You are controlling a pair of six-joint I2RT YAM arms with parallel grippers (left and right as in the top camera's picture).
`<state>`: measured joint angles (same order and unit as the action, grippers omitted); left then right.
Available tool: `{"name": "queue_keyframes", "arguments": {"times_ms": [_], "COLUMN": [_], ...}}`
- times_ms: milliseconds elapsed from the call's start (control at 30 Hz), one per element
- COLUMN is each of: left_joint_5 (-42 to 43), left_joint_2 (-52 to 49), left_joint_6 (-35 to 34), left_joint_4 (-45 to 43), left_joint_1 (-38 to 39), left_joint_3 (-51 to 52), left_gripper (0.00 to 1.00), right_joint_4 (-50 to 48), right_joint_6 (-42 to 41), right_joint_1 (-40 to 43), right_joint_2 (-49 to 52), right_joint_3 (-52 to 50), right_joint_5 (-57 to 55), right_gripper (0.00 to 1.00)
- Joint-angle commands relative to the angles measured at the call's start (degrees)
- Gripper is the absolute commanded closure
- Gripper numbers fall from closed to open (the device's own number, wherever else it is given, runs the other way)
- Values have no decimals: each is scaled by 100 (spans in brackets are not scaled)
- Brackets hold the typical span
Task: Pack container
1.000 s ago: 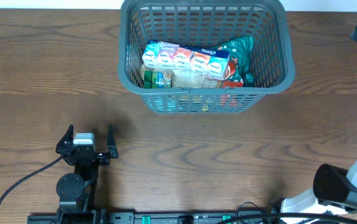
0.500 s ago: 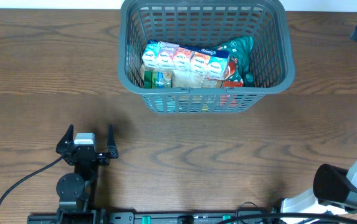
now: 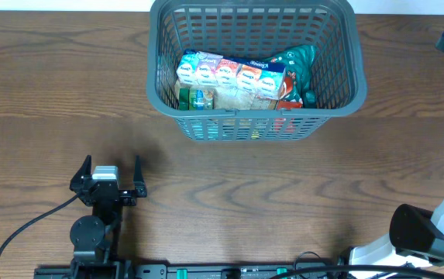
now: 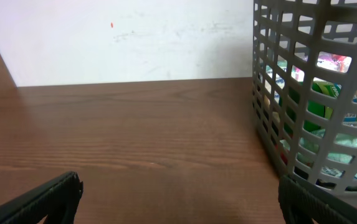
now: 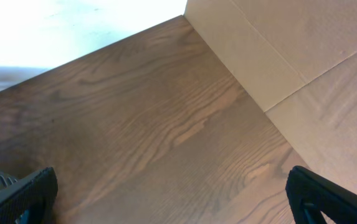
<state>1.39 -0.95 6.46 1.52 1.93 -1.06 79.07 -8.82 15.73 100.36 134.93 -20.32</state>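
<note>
Overhead, the basket (image 3: 245,128) sits at 12 o'clock with its far rim cut off, and its lattice hides part of the packets (image 3: 229,76) inside. The left gripper (image 3: 112,163), at 7 o'clock, has its fingers apart and empty. The right gripper (image 5: 172,186), clear only from its wrist, shows fingers (image 5: 16,199) spread wide. The desk (image 3: 283,201) is brown wood grain, with a white wall (image 4: 134,37) behind.
</note>
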Motion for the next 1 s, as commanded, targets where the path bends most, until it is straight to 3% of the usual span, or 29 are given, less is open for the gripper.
{"name": "queue_keyframes", "arguments": {"times_ms": [0,367,667,967], "left_joint_5": [-50,-52,-52,-50], "left_joint_2": [31,31,31,31], "left_joint_6": [103,103,103,103], "left_joint_4": [251,251,251,251], "left_joint_1": [-26,-26,-26,-26], "left_joint_3": [83,83,83,83], "left_gripper": [1,2,1,1], "right_joint_4": [11,11,129,-901], "right_joint_6": [-101,-101,-13,-11], "right_joint_1": [33,33,-44,-538], "right_joint_2": [-2,-79,-754,-1770], "right_joint_3": [9,9,-7,-472], "right_joint_5": [-15,-17,345,535], "right_gripper": [1,1,1,1]}}
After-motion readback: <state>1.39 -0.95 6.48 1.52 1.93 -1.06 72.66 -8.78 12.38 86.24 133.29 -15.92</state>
